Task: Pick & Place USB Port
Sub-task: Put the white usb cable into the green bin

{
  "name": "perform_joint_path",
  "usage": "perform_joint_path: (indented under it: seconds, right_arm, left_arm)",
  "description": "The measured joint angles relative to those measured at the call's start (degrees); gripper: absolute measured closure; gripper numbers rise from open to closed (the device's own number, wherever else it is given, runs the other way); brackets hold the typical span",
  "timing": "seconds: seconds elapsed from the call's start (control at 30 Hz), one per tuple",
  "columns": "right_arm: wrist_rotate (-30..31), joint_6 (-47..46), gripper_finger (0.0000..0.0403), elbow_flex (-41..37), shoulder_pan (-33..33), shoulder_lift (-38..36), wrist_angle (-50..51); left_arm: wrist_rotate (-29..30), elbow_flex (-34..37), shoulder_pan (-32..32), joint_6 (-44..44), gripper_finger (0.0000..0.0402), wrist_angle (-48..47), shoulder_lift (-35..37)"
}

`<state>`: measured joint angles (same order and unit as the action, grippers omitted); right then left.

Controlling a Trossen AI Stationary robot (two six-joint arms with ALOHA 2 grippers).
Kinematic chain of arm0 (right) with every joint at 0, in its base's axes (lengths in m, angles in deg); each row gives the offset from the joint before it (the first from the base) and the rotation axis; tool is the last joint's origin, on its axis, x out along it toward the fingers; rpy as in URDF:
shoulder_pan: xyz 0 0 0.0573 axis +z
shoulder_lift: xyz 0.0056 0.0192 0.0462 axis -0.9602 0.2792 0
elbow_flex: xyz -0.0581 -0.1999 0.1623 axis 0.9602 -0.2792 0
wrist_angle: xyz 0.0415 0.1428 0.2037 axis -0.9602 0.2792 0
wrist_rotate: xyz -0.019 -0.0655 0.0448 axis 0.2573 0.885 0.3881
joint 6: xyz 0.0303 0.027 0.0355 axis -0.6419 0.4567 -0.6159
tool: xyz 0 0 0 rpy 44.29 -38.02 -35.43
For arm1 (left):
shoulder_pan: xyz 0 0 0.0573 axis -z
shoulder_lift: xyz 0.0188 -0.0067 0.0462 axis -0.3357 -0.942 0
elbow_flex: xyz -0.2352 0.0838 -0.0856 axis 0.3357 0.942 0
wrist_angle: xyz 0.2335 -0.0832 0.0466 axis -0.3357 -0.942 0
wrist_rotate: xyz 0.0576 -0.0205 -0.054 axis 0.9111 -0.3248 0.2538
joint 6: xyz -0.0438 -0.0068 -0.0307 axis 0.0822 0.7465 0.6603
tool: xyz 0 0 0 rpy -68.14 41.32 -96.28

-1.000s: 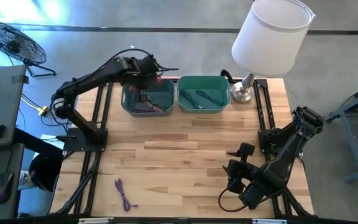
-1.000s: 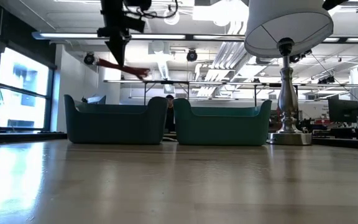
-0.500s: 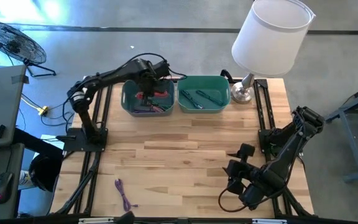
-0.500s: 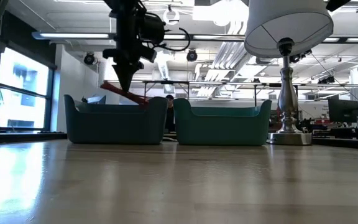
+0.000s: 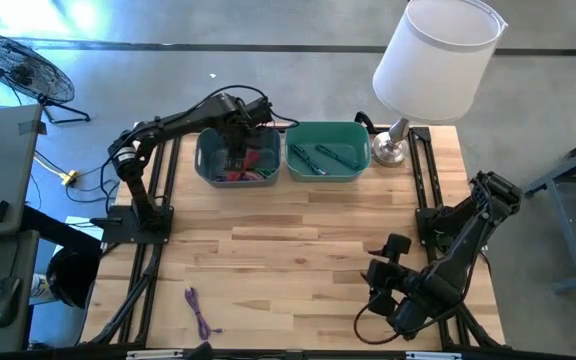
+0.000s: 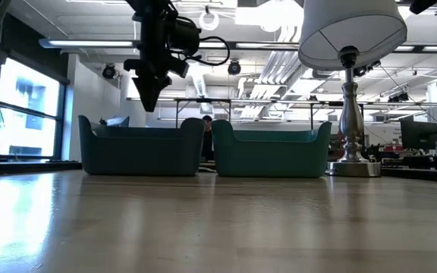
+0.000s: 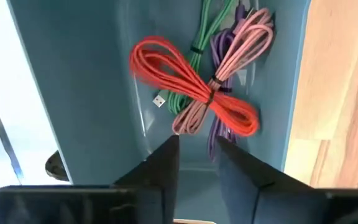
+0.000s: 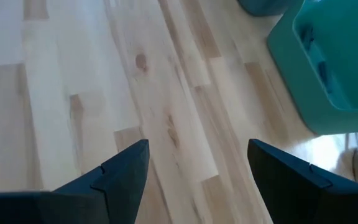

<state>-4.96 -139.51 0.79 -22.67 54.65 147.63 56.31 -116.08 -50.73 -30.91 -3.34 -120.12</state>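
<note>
The red USB cable lies coiled in the blue bin, directly below the left hand, on top of a tangle of green cable, pink cable and purple cable. The green cable's silver plug rests on the bin floor just beside the coil. The left hand hovers over the bin, its fingers close together with only a narrow gap between them and nothing held; in the low view it hangs above the bin's rim. Just beside the left hand's bin stands a green bin holding dark cables, and beyond that a lamp at the worktop's far corner. The right hand waits well apart from the bins, over the near part of the worktop, its fingers spread wide and empty. Another purple cable lies loose on the worktop, far from both hands, near the front edge on the left arm's side.
</note>
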Motion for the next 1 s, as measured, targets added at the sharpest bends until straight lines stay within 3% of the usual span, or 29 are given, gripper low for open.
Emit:
perform_joint_path:
  seconds: [0.1, 0.3, 0.4, 0.57, 0.73, 1.0]
  right_arm:
    - [-5.0, 3.1, 0.0137, 0.0, 0.3, 0.3, -0.2]
    - [-24.1, 12.9, 0.0137, 0.0, -0.5, 0.3, 1.4]
    - [-35.0, 12.3, 0.0137, 0.0, -1.3, 0.3, 2.7]
    - [-46.3, 16.5, 0.0137, 0.0, -0.4, 0.3, 3.0]
    - [-50.1, 23.0, 0.0137, 0.0, 3.4, 0.5, 2.0]
    - [-47.3, 24.9, 0.0137, 0.0, 11.7, 2.8, -2.7]
  left_arm:
    - [-0.8, 0.0, 0.0, 1.2, 0.0280, -0.9, 0.0]
    - [-12.5, 0.0, 1.0, 4.1, 0.0262, -3.1, 0.0]
    - [-17.3, 0.0, 3.9, 4.8, 0.0261, -2.8, 0.0]
    - [-19.3, 0.0, 11.2, 6.4, 0.0261, 0.9, 0.1]
    - [-19.5, 0.0, 19.9, 8.8, 0.0261, 6.7, 0.1]
    - [-18.2, 0.0, 34.5, 14.6, 0.0261, 14.8, 0.1]
